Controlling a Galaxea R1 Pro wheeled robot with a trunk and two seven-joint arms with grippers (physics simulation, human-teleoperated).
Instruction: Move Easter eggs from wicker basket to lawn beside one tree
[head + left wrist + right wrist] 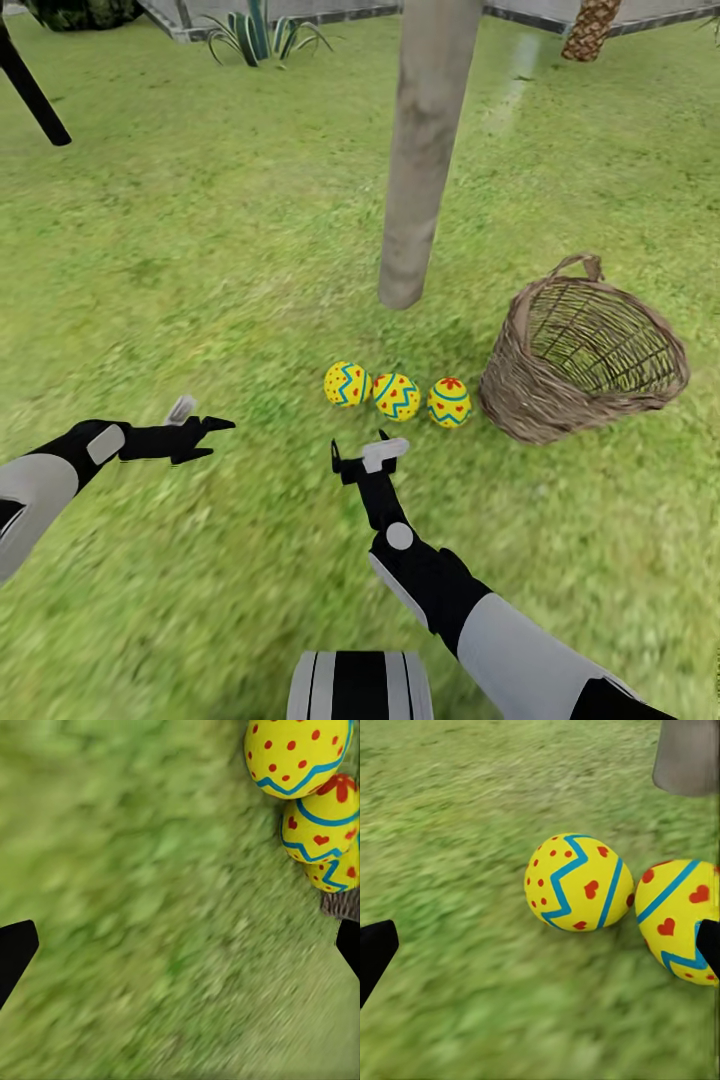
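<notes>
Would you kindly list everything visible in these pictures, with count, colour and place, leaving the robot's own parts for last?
Easter eggs: three, yellow with red marks and blue bands, in a row on the grass before the trunk.
Wicker basket: one, brown, upright, right of the eggs, no egg seen inside.
Tree trunk: one, pale grey-brown, behind the eggs.
Lawn: green, all around.
Spiky plant: one, green, far edge.
Scaly palm trunk: one, brown, far right.
Left gripper: black, open, over grass.
Right gripper: black, open, near the eggs.
</notes>
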